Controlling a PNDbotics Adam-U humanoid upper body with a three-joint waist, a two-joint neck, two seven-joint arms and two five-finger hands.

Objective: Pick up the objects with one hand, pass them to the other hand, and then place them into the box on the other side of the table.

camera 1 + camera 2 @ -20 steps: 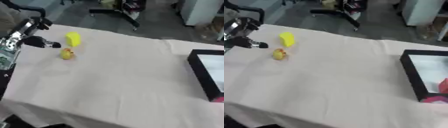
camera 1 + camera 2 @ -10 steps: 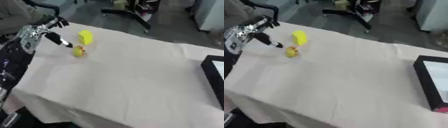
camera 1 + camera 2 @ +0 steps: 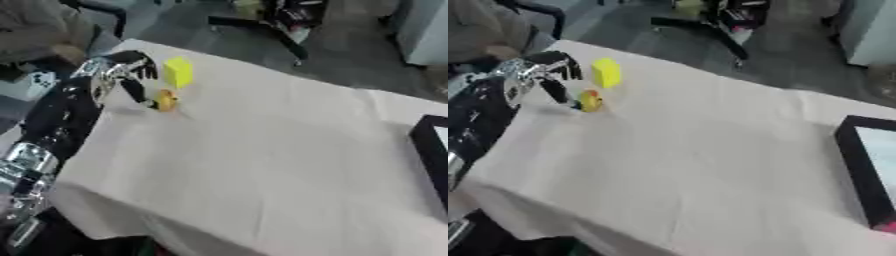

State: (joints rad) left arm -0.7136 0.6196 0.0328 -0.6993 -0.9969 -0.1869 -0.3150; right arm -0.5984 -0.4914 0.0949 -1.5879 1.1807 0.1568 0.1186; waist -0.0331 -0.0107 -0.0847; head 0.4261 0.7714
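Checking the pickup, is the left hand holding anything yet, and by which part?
Nothing is held. The left hand reaches beside the small yellow-orange object, fingers not closed on it.

Black left arm [image 3: 59, 116], silver joints, silver-and-black left hand [image 3: 112, 76].

no readable text, labels, brands, numbers or signs anywhere

There is one yellow block [image 3: 178, 72], one small yellow toy [image 3: 165, 100], one black box [image 3: 866, 170], and one robot hand [image 3: 122, 75].
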